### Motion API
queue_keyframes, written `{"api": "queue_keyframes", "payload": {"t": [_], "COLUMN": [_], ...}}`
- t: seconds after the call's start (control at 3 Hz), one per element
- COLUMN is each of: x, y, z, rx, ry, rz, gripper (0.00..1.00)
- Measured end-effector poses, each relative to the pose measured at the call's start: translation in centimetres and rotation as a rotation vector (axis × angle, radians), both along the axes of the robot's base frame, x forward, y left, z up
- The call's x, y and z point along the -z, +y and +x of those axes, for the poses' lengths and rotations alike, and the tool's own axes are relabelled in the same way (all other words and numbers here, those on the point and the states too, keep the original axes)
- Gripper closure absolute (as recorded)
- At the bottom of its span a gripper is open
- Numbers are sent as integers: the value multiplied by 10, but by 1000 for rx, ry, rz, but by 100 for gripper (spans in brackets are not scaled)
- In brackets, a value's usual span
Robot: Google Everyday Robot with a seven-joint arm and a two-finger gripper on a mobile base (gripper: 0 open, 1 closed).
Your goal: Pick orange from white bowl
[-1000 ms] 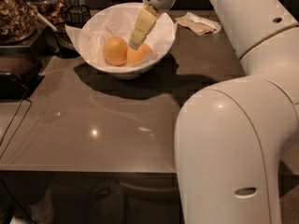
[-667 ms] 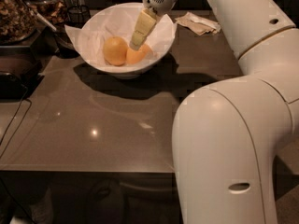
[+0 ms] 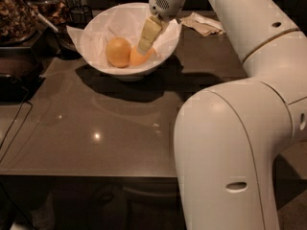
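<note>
Gripper (image 3: 143,49) is down inside the white bowl (image 3: 165,56), tip at the orange (image 3: 137,59), in the bowl's 4 o'clock sector. Seen edge-on as one cream slab, so I can't tell how far open it is or whether it has hold of anything. It tilts, wrist end toward 1 o'clock and tip toward 7 o'clock.

The orange sits low in the bowl against the right-hand wall, partly covered by the gripper, so only its lower half shows. A paler, yellower fruit (image 3: 118,51) lies at its 9 o'clock, touching or just beside it, and is fully visible. Both rest on crumpled white paper (image 3: 96,32) lining the bowl. The paper sticks out over the rim at 9 o'clock and 2 o'clock.

The bowl stands upright on a dark grey table (image 3: 96,128), at the table's 12 o'clock, near the far edge.

The wrist housing (image 3: 163,1) with a perforated patch sits above the bowl's rim at 1 o'clock. The white arm (image 3: 230,152) runs from there toward 3 o'clock, then folds down and fills the 4 to 5 o'clock part of the view.

Around the bowl:
- 3 o'clock, apart from it: a crumpled beige napkin (image 3: 204,23).
- 10 o'clock: a glass jar of brown dry food (image 3: 14,11).
- 9 o'clock: dark containers (image 3: 72,18) just beside the rim.

A black cable (image 3: 14,123) hangs at the table's 9 o'clock edge.
</note>
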State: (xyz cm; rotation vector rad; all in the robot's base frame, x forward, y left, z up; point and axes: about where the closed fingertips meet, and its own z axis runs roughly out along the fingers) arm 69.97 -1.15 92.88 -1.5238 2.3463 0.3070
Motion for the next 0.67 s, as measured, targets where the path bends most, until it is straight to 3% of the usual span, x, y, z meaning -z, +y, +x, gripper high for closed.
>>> {"api": "queue_keyframes", "payload": {"t": [0.67], "x": [21], "y": [3], "z": [6], "rx": [10], "ry": [34], "rz": [-36], "gripper": [28]}}
